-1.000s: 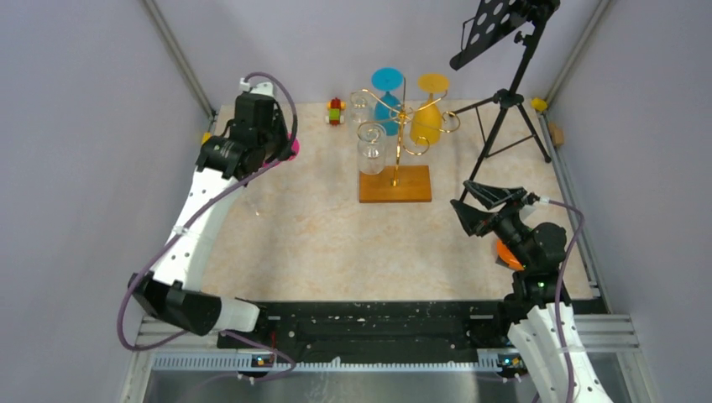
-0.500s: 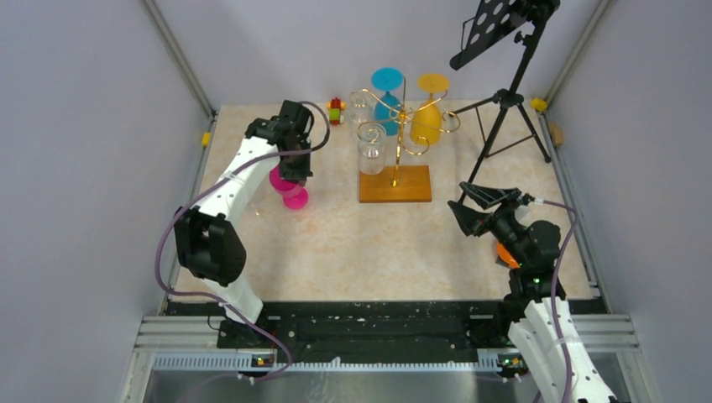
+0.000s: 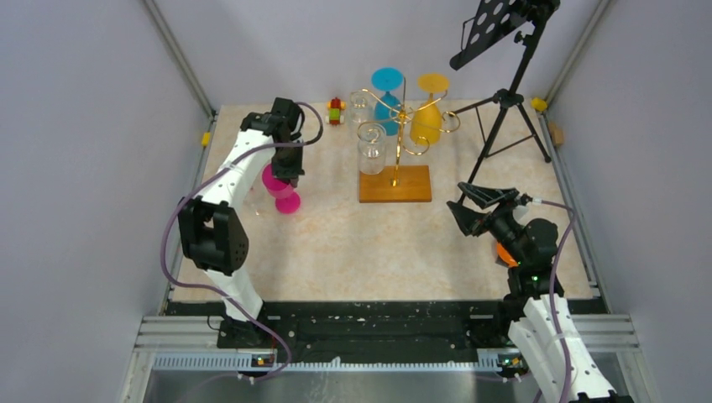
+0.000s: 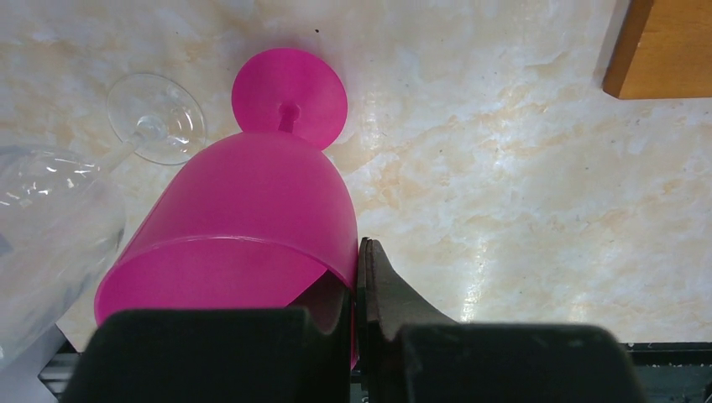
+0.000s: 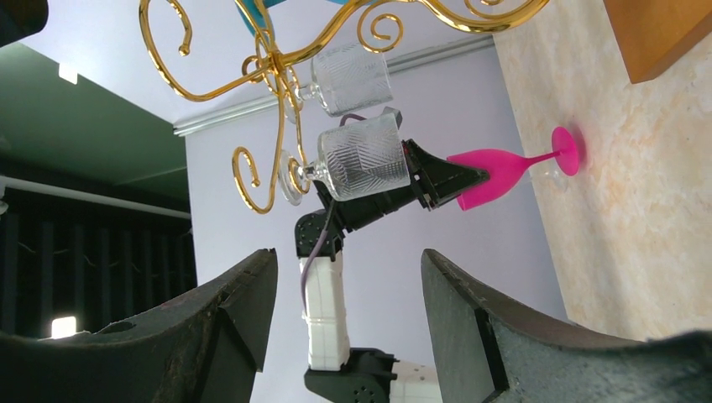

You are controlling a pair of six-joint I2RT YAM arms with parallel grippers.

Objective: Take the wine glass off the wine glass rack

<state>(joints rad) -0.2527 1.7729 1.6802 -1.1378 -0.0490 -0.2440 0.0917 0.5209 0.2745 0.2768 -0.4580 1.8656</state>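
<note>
The wine glass rack (image 3: 395,138) is gold wire with scroll arms on a wooden base (image 3: 395,184). A blue glass (image 3: 387,94), a yellow glass (image 3: 427,119) and clear glasses (image 3: 371,148) hang from it upside down. Left of the rack, my left gripper (image 3: 290,173) is shut on the rim wall of a pink wine glass (image 4: 243,210). The glass is upright and slightly tilted, with its foot (image 4: 290,96) at the table surface. My right gripper (image 3: 474,206) hangs open and empty to the right of the rack. It faces the clear glasses (image 5: 361,159).
A clear wine glass (image 4: 50,218) stands upright just left of the pink one. A black tripod stand (image 3: 504,101) rises at the back right. A small toy (image 3: 336,110) sits by the back wall. Grey walls enclose the table on three sides.
My left arm swung in from the far-left corner toward the rack and brought the pink glass down to the table. It then shifted slightly left. The right gripper barely moved.
</note>
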